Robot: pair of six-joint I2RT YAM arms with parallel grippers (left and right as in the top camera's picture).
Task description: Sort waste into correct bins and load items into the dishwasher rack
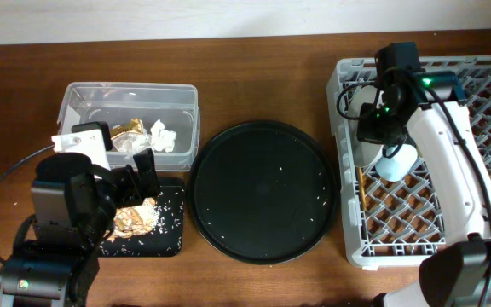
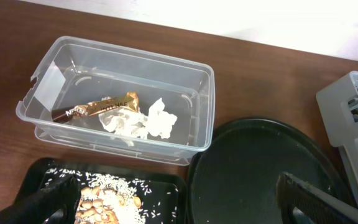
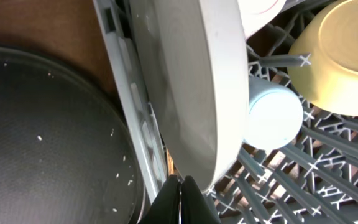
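Observation:
The clear tub (image 1: 130,119) holds a gold-brown wrapper (image 2: 101,107) and crumpled white tissue (image 2: 145,121). Below it, the black rectangular tray (image 2: 166,186) carries tan food scraps (image 2: 107,200) and scattered rice. My left gripper (image 2: 179,205) hangs open above this tray, fingers spread wide. In the grey dishwasher rack (image 1: 476,94), a pale plate (image 3: 191,81) stands on edge beside a blue cup (image 3: 272,115) and a yellow bowl (image 3: 337,56). My right gripper (image 3: 180,193) is shut just below the plate's rim, with a wooden chopstick (image 3: 169,163) just beyond its tips.
A large round black tray (image 1: 262,189) with a few crumbs lies between the bins and the rack. The rack's left wall (image 3: 126,93) runs close to my right fingertips. Brown tabletop stretches behind the tub.

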